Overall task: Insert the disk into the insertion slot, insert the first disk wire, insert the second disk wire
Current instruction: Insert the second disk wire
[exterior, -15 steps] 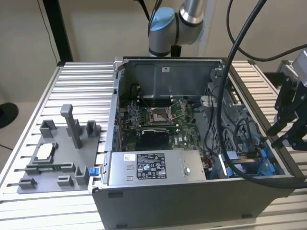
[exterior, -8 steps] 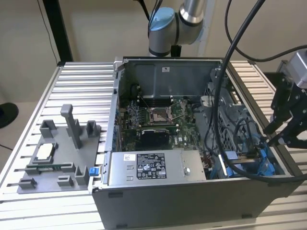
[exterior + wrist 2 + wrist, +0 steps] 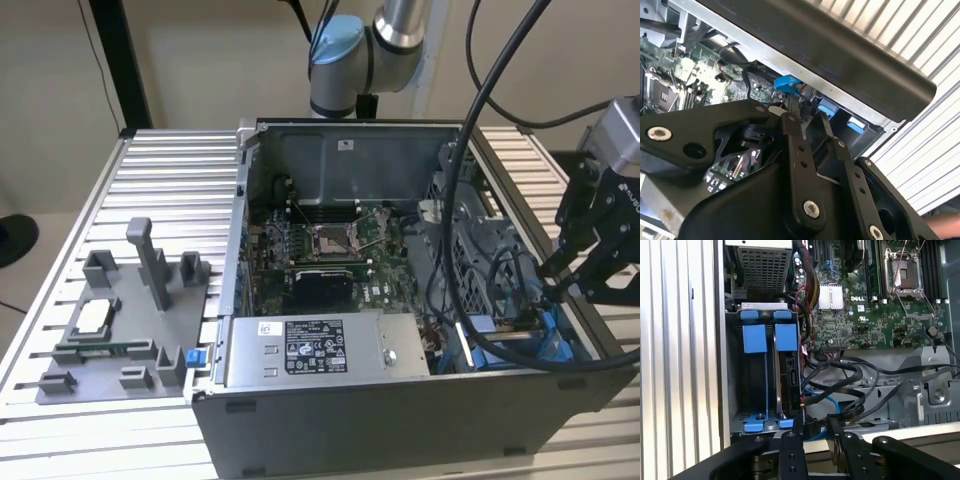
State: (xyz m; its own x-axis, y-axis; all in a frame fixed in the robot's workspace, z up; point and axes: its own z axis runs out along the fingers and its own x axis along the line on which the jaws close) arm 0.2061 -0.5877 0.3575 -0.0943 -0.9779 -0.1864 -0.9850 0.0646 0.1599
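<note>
Pincer [image 3: 814, 429]: closest to the lens in both wrist views. Two black fingers [image 3: 791, 450] stand partly apart with a narrow gap, and we can make out nothing clamped between them.
Position: hangs over the case corner at the exterior view's right, just beside the drive cage, above the cable tangle.
Disk [image 3: 790, 375]: black, already sitting in the insertion slot [image 3: 782, 307], the cage bay nearer the motherboard [image 3: 875, 315]. Neighbouring bay holds a blue carrier [image 3: 754, 337].
Wires: blue flat cable [image 3: 832, 401] and black cables [image 3: 852, 376] loop just beside the disk's end. We judge these to be the disk wires. Neither looks plugged in, but we cannot confirm.
Stage: we judge the disk step done and the wire steps open.
Risk 1: a finger snags a black loop if it goes lower, dragging the bundle or tugging a motherboard plug.
Risk 2: a plug meets the disk port tilted and jams. Cause: tight room between cage wall and cables.
Risk 3: arm's own hoses [image 3: 449, 220] hang across the open case [image 3: 400, 420] and could catch its rim.
First wrist view: bay from above, disk, cable routing.
Second wrist view: one fingertip touching or just short of the blue cable, we cannot tell which. Case side wall [image 3: 850, 60] close by.
Exterior view: whole layout, with the grey fixture tray [image 3: 120, 330] on the slatted bench [image 3: 170, 160], well apart from the pincer.
</note>
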